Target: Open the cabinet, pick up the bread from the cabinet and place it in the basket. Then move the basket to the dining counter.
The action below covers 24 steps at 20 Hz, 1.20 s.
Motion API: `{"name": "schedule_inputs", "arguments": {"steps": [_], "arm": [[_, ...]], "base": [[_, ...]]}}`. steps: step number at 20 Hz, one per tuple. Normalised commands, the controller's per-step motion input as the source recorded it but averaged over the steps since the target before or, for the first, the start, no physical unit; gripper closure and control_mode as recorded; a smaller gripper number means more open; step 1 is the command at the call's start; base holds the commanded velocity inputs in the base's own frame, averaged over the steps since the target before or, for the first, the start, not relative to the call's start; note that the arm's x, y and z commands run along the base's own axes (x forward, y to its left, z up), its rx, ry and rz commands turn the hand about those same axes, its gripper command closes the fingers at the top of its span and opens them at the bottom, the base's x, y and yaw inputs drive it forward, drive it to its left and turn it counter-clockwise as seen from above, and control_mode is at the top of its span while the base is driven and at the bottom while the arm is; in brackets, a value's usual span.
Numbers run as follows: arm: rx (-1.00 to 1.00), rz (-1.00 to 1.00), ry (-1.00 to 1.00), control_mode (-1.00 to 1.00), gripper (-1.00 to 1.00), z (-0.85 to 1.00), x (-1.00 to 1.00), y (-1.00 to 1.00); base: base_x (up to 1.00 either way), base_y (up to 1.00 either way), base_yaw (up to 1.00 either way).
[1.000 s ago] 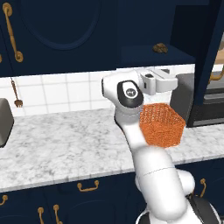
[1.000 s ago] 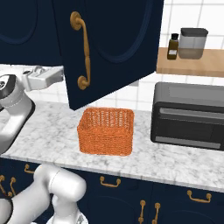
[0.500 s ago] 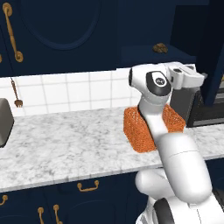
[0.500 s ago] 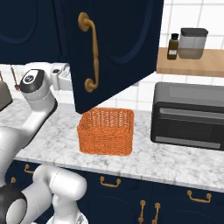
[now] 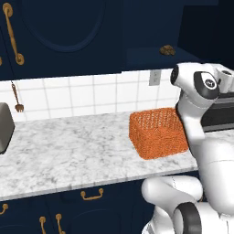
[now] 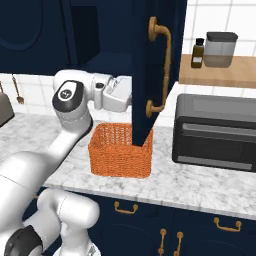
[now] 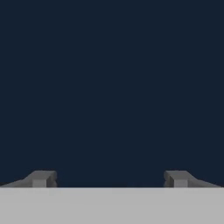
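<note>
Cabinet (image 6: 150,75) door swung open, end effector (image 7: 109,177) spread wide and empty facing its navy panel, bread (image 5: 167,49) on cabinet shelf at 12 o'clock above basket (image 5: 157,132), basket on marble desk (image 5: 68,155), oven (image 6: 215,131) at 3 o'clock, no legible writing

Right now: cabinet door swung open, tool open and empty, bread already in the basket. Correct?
Not quite. The basket holds nothing; the bread sits on the cabinet shelf, as the left base view shows. The door is open, and the tool is open and empty.
</note>
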Motion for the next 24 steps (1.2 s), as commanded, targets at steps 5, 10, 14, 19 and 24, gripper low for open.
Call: {"name": "schedule_inputs", "arguments": {"steps": [5, 10, 14, 19, 24], "arm": [[0.07, 0.00, -0.01, -1.00, -1.00, 0.00, -0.17, -0.97], [0.01, 0.00, 0.00, -1.00, -1.00, 0.00, -0.01, -0.18], [0.00, 0.12, 0.00, -1.00, -1.00, 0.00, -0.08, 0.59], [0.04, 0.41, 0.00, -1.00, -1.00, 0.10, 0.01, 0.95], [0.11, 0.46, 0.20, -1.00, -1.00, 0.38, 0.00, 0.95]], "base": [[0.00, 0.00, 0.00], [0.00, 0.00, 0.00], [0.00, 0.00, 0.00], [0.00, 0.00, 0.00], [0.00, 0.00, 0.00]]}}
